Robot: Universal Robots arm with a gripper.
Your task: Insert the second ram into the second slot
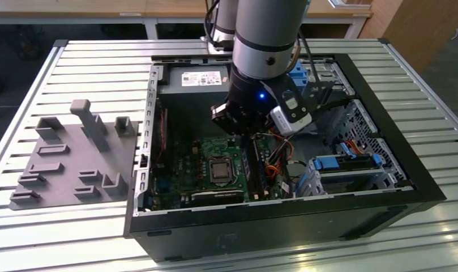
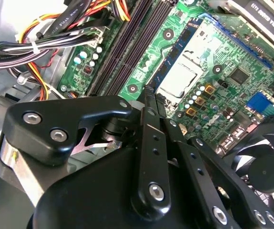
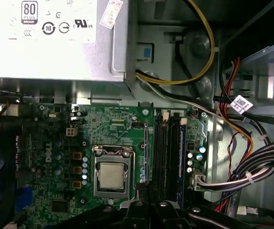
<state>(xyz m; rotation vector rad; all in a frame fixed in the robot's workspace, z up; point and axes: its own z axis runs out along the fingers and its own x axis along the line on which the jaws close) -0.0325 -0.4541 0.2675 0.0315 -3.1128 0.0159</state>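
Gripper [image 2: 148, 94] in second wrist view, jaws narrow, pinching second ram [image 2: 180, 45] between CPU socket [image 2: 177, 78] and memory slots [image 2: 127, 43]; first wrist view, second ram [image 3: 145, 152] edge-on beside CPU socket; exterior view, gripper [image 1: 248, 133] mid-frame over motherboard [image 1: 183, 170].

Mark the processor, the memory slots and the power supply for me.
processor [image 3: 112, 175]: first wrist view, centre of its metal lid.
memory slots [image 3: 160, 152]: first wrist view, mid-length of one dark slot.
power supply [image 3: 55, 59]: first wrist view, grey casing below the label.
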